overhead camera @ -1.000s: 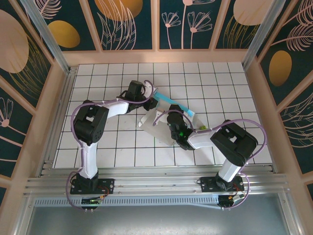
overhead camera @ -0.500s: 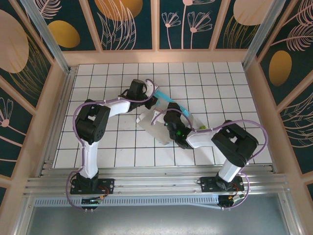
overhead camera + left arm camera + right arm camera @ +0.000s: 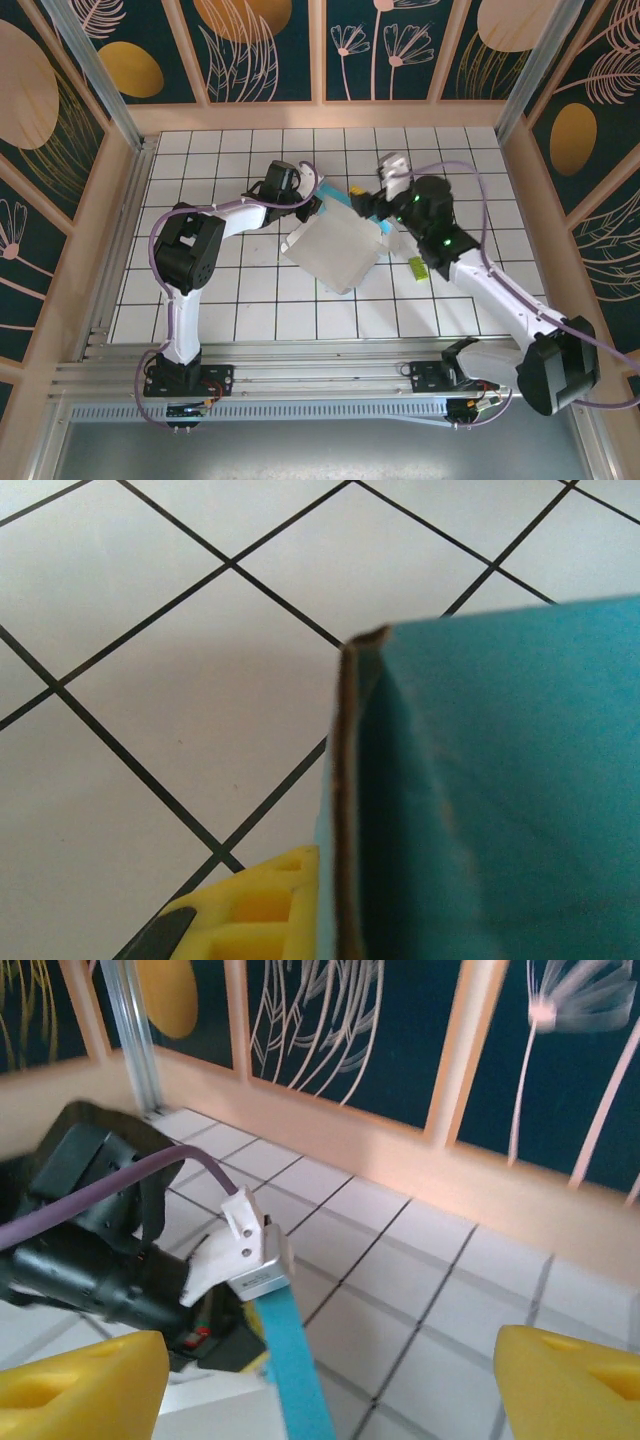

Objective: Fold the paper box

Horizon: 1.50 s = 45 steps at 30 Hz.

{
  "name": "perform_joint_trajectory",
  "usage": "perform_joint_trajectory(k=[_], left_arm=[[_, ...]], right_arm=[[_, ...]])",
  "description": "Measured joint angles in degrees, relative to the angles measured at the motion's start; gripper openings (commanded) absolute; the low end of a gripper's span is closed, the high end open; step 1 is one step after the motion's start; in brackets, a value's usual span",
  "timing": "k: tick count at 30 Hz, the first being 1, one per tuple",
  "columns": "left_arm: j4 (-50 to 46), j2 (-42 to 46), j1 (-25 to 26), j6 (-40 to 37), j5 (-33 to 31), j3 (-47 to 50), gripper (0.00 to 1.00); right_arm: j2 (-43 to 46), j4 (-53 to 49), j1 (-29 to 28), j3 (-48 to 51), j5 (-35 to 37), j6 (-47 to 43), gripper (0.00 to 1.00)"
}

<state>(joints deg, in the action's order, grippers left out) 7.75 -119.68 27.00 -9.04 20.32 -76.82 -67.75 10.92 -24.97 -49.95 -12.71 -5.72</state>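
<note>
The paper box (image 3: 335,252) presents a white face and a light blue reverse side. The table (image 3: 260,300) is white with a black square grid. The walls (image 3: 270,45) are dark teal with gold ovals and pale line-drawn plants.

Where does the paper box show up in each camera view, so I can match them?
Top external: paper box mid-table, white face up, blue flap along its far edge.
Left wrist: its blue side covers the right half, one corner close up.
Right wrist: the blue flap edge-on at bottom centre, held in the left gripper.
Shared landmark: the white tiled table with black lines.
</note>
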Motion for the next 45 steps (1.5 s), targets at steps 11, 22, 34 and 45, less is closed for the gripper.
perform_joint_trajectory(k=[11, 22, 34, 45], left_arm=[[-1.7, 0.0, 0.02, -1.53, -1.38, -1.01, 0.1], [-3.17, -1.9, 0.02, -2.95, -6.08, -3.32, 0.22], [-3.61, -3.87, 0.46, -2.75, -8.76, -5.33, 0.07], [-2.38, -3.98, 0.44, -2.29, -11.45, -5.25, 0.16]], right_arm=[[-18.67, -11.45, 8.87, -7.3, -24.7, 23.78, 0.7], [-27.61, -13.84, 7.13, -9.55, -27.23, 23.58, 0.49], [-29.62, -15.06, 4.61, -10.86, -25.46, 20.83, 0.48], [-30.82, -16.39, 2.95, -12.44, -23.26, 19.47, 0.47]])
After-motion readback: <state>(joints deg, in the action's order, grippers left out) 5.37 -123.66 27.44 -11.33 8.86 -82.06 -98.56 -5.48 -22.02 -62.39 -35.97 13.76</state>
